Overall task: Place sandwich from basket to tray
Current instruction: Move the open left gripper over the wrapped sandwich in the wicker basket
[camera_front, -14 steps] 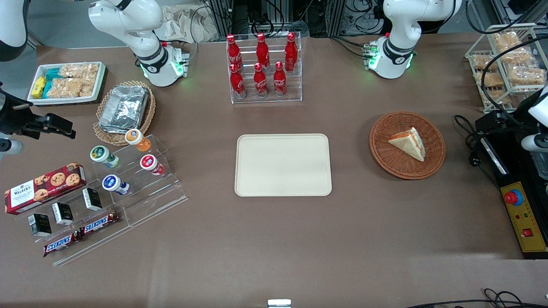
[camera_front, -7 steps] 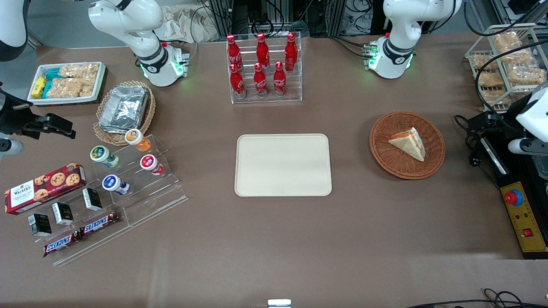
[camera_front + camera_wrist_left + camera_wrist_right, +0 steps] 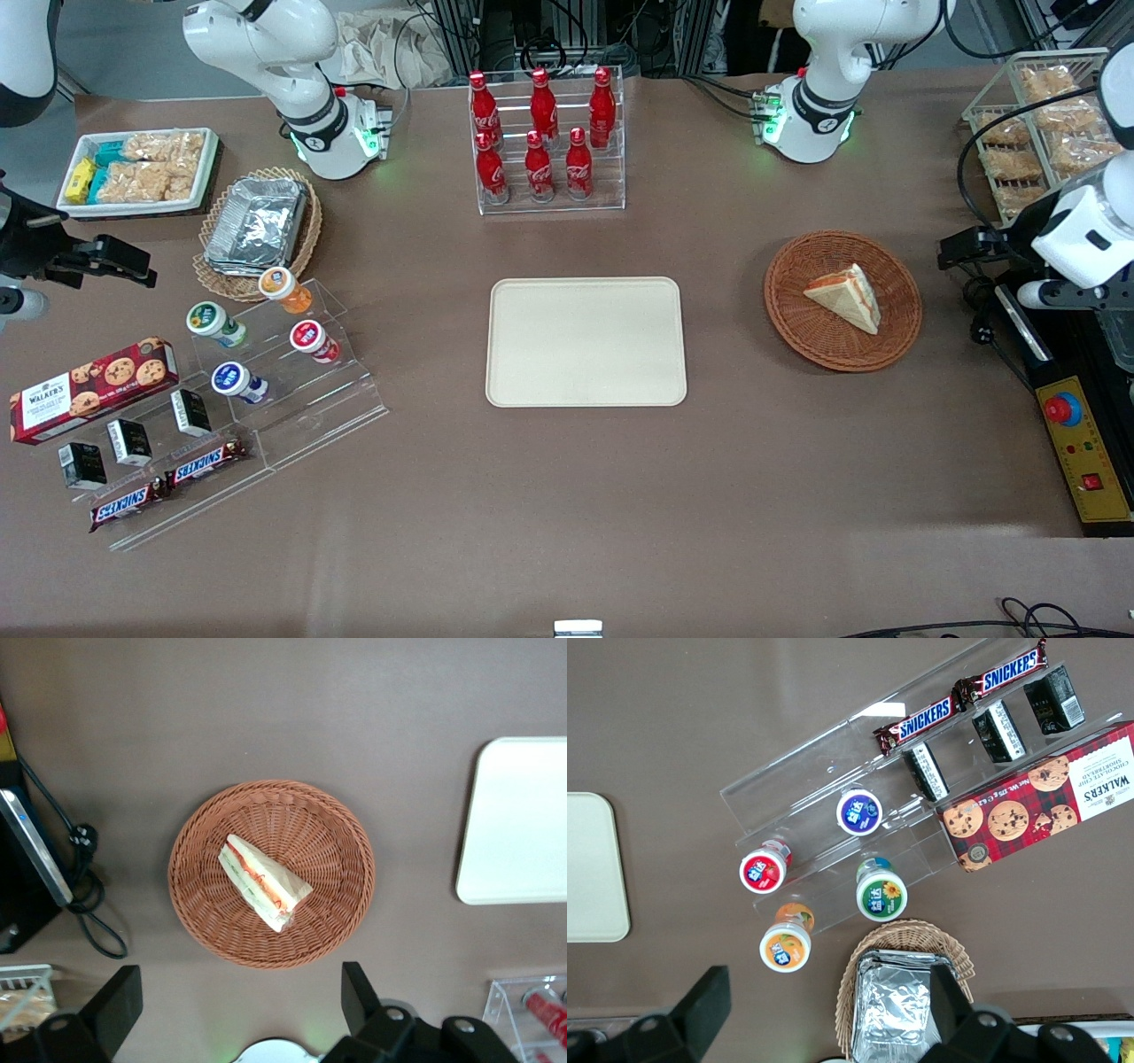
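The end effector (image 3: 235, 1010) is hanging above the surface (image 3: 567, 496) with its two fingers (image 3: 120, 997) spread wide apart and gripping nothing. It has been moving in from the working arm's end of the surface, and in the front view it (image 3: 961, 248) is now sitting closer to the basket (image 3: 788, 306) than half a second ago, though not yet over it. The sandwich (image 3: 844, 296) is lying in the basket just as before. A black cable (image 3: 979, 306) and the control box (image 3: 1085, 461) are lying beside the basket toward the working arm's end. The tray (image 3: 586, 341) is lying bare, well apart from the basket. The sandwich (image 3: 263, 881) is a pale bread wedge, showing red-orange and green filling along its cut edge.
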`<action>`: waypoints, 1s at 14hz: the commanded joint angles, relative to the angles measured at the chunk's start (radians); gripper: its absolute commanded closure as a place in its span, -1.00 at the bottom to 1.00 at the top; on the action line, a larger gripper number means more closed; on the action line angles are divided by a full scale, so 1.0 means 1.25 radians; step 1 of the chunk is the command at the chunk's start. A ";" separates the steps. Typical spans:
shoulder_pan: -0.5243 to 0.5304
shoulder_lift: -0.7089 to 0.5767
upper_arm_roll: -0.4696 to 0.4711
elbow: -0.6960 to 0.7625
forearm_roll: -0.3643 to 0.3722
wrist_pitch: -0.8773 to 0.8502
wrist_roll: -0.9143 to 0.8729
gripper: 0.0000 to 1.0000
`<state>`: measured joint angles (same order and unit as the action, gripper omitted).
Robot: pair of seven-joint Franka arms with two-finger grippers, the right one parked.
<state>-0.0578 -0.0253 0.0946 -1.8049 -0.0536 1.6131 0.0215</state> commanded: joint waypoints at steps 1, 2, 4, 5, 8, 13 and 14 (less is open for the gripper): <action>0.000 -0.067 -0.002 -0.136 -0.010 0.079 -0.090 -1.00; -0.002 -0.072 -0.003 -0.171 -0.010 0.105 -0.125 -1.00; -0.003 -0.083 -0.003 -0.238 -0.022 0.162 -0.187 -1.00; -0.003 -0.084 -0.004 -0.270 -0.022 0.188 -0.213 -1.00; -0.004 -0.076 -0.004 -0.321 -0.023 0.232 -0.293 -1.00; 0.001 -0.062 -0.002 -0.382 -0.071 0.279 -0.324 -1.00; 0.001 -0.061 -0.002 -0.399 -0.083 0.299 -0.325 -1.00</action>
<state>-0.0590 -0.0831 0.0923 -2.2465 -0.1286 1.9354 -0.3641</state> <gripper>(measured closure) 0.000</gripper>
